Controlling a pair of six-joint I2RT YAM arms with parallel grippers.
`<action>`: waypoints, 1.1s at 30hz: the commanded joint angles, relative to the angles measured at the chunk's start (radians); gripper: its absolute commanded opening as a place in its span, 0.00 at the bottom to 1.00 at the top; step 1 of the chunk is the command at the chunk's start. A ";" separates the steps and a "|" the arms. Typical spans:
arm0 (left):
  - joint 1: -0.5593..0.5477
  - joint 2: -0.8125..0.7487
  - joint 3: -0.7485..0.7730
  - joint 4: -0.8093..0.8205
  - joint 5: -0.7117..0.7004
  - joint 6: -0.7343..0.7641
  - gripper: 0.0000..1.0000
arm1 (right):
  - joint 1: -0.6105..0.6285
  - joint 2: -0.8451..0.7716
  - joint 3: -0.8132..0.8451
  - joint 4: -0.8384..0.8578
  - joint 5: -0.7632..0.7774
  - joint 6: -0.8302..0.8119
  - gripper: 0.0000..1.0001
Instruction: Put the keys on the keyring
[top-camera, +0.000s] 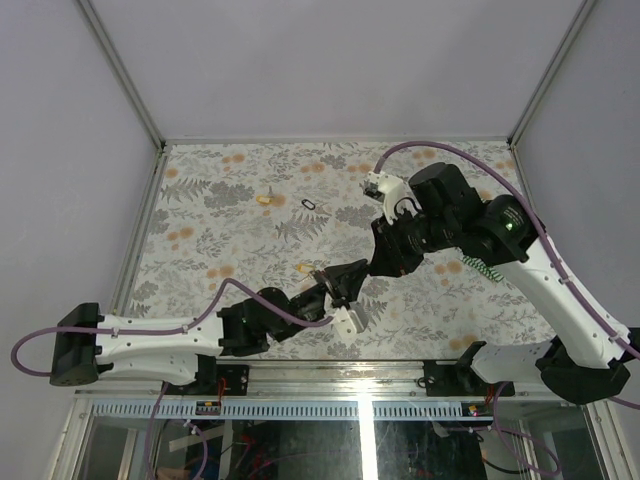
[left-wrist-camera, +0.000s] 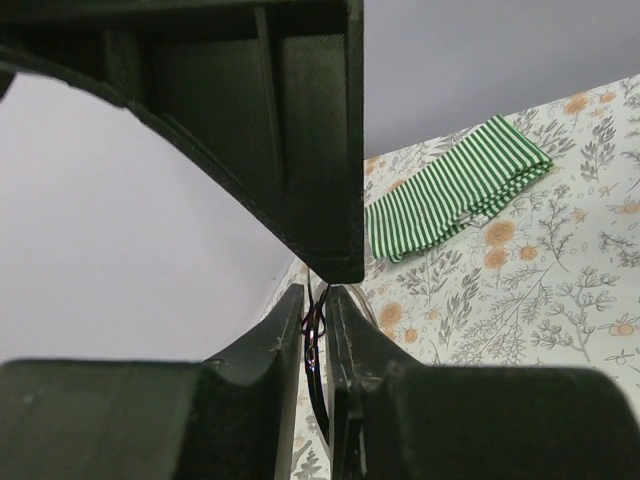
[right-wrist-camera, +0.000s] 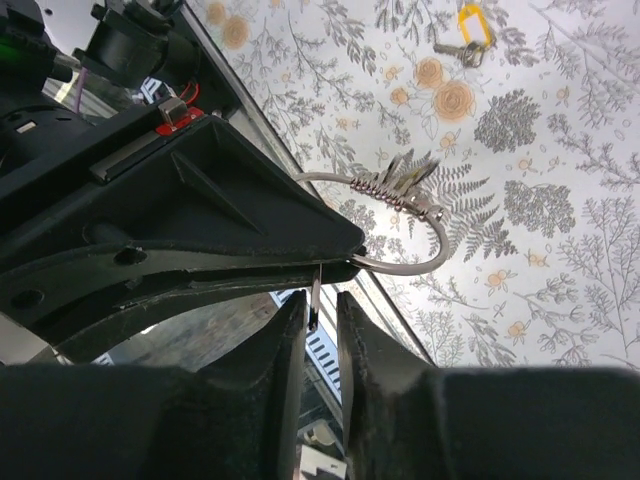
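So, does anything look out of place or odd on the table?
Nothing spilled or damaged. Two yellow-headed keys and a black-headed one lie loose on the floral table, off the thin silver wire keyring, and a folded green-and-white striped cloth, unrelated to keys, sits beneath the right arm.

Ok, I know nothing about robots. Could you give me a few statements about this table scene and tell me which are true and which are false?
1. A green-and-white striped cloth lies on the table. True.
2. The table has a plain white top. False: it is printed with leaves and orange flowers.
3. The silver keyring already carries a bunch of keys. True.
4. The yellow-headed keys hang on that ring. False: they lie on the table, apart from the ring.
5. The left gripper and right gripper work at opposite ends of the table. False: they meet near its middle.
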 joint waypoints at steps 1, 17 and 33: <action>-0.008 -0.044 0.055 0.028 0.004 -0.064 0.00 | -0.004 -0.072 0.028 0.079 0.019 0.020 0.31; -0.008 -0.025 0.116 -0.058 -0.145 -0.239 0.00 | -0.004 -0.342 -0.276 0.504 0.182 0.143 0.46; -0.008 -0.009 0.142 -0.089 -0.176 -0.272 0.00 | -0.004 -0.303 -0.337 0.576 0.142 0.198 0.41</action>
